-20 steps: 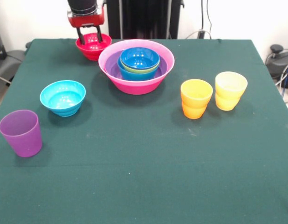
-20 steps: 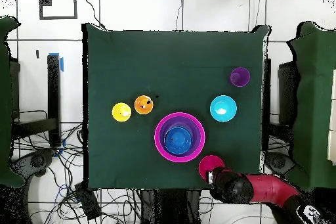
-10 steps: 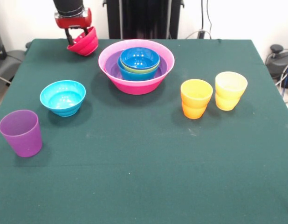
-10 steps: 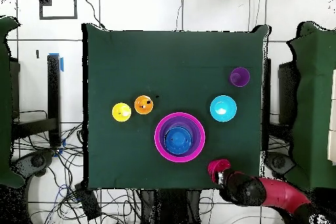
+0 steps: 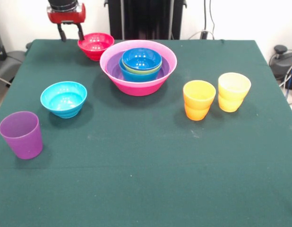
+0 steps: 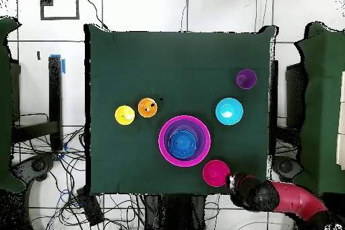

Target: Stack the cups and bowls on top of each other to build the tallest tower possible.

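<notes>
red-pink bowl [image 5: 95, 45] | cyan bowl [image 5: 64, 99] | orange cup [image 5: 199, 100] | green table [image 5: 150, 156]

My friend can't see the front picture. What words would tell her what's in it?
A big pink bowl holding smaller nested bowls sits on a green table, with a red bowl beside it near the robot's empty, open hand. A cyan bowl and purple, orange and yellow cups stand apart.

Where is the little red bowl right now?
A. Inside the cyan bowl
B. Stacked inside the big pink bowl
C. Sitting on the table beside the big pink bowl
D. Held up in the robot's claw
C. The red bowl sits upright on the table next to the big pink bowl, while the gripper hangs empty beside it.
</notes>
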Controlling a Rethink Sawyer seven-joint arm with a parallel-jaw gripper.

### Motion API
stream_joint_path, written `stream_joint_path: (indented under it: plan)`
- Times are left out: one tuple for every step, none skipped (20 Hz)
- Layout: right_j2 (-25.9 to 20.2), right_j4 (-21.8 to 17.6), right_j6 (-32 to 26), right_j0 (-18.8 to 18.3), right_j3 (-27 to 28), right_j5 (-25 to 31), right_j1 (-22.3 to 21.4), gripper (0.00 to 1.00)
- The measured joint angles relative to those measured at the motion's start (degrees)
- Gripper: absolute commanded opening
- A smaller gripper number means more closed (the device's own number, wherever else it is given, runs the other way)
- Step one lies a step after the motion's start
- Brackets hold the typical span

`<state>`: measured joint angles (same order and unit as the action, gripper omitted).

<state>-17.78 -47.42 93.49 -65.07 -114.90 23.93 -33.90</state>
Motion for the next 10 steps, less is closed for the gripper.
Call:
stream_joint_path:
  plan:
    - [-0.39, 0.00, 0.00, 0.01, -0.10, 0.02, -1.10, 1.00]
    - [-0.46, -0.01, 0.00, 0.01, -0.09, 0.02, -1.36, 1.00]
    - [-0.54, -0.01, 0.00, 0.02, -0.10, 0.02, -1.68, 1.00]
    - [-0.58, -0.01, 0.00, 0.03, -0.10, 0.02, -1.91, 1.00]
    - [-0.61, -0.01, 0.00, 0.05, -0.10, 0.02, -2.22, 1.00]
    - [-0.60, -0.01, 0.00, 0.06, -0.11, 0.02, -2.33, 1.00]
    - [-0.61, -0.01, 0.00, 0.06, -0.11, 0.02, -2.46, 1.00]
    - [-0.61, -0.01, 0.00, 0.06, -0.11, 0.02, -2.56, 1.00]
    - [-0.61, -0.02, 0.00, 0.09, -0.11, 0.02, -2.76, 1.00]
    - [-0.61, -0.01, 0.00, 0.11, -0.11, 0.02, -2.83, 1.00]
